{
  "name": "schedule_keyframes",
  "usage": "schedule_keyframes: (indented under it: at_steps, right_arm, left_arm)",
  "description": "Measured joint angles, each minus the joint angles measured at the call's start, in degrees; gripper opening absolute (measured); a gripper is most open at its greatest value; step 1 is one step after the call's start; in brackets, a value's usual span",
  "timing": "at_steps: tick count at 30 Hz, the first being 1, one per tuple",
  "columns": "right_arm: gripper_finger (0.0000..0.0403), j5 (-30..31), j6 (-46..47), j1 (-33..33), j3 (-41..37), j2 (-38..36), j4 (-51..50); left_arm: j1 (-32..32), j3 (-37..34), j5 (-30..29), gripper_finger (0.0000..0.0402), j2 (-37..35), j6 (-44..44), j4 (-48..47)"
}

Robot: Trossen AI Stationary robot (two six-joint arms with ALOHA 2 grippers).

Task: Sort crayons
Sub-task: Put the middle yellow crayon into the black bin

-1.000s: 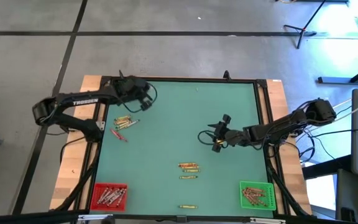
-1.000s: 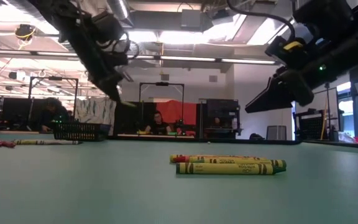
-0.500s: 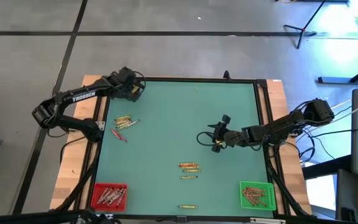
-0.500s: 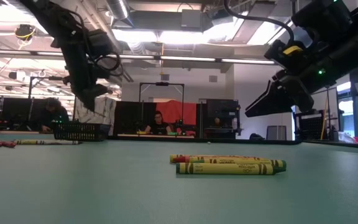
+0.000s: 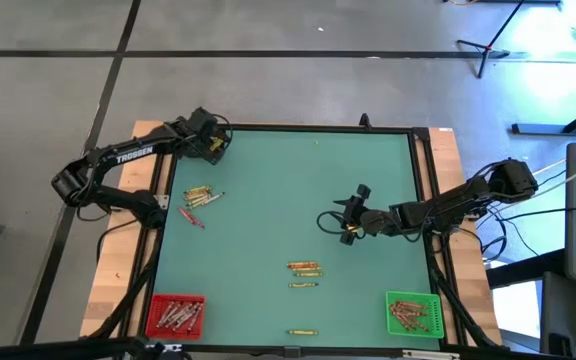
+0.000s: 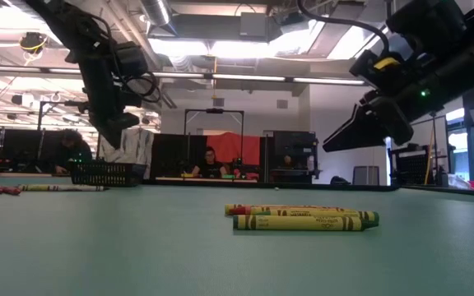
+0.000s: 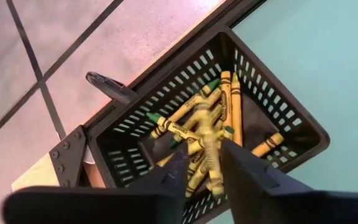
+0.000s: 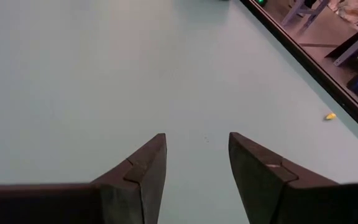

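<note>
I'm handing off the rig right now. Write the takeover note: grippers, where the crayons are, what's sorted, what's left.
Left gripper: over the black bin at the table's far left corner, fingers apart, a blurred yellow crayon between them, apparently dropping in.
Right gripper: open, empty, hovering mid-table.
Done: yellow crayons in the black bin; crayons also in the red bin and green bin at the near corners.
Left: loose cluster near the left edge, a reddish crayon beside it, the centre group and a single crayon at the near edge.
</note>
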Motion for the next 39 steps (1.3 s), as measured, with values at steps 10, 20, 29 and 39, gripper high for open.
schedule_keyframes:
  at_steps: [10,20,29,39]
  right_arm:
    - [0.017,-0.08,-0.03,0.0,0.0,0.0,0.94]
    - [0.017,-10.9,0.37,0.02,-0.02,-0.02,4.42]
    - [0.017,-23.05,6.14,0.11,-0.04,2.07,6.79]
    - [0.017,-24.84,8.02,3.64,4.29,10.28,12.99]
  left_arm:
    - [-7.82,0.0,9.26,0.0108,-1.77,0.48,1.25]
    - [-27.93,-1.55,17.6,0.0106,-1.51,-5.47,10.81]
    - [-48.82,-7.73,13.46,0.0106,-0.45,-15.2,29.23]
    - [-62.91,-8.48,7.46,0.0106,11.72,-16.96,46.56]
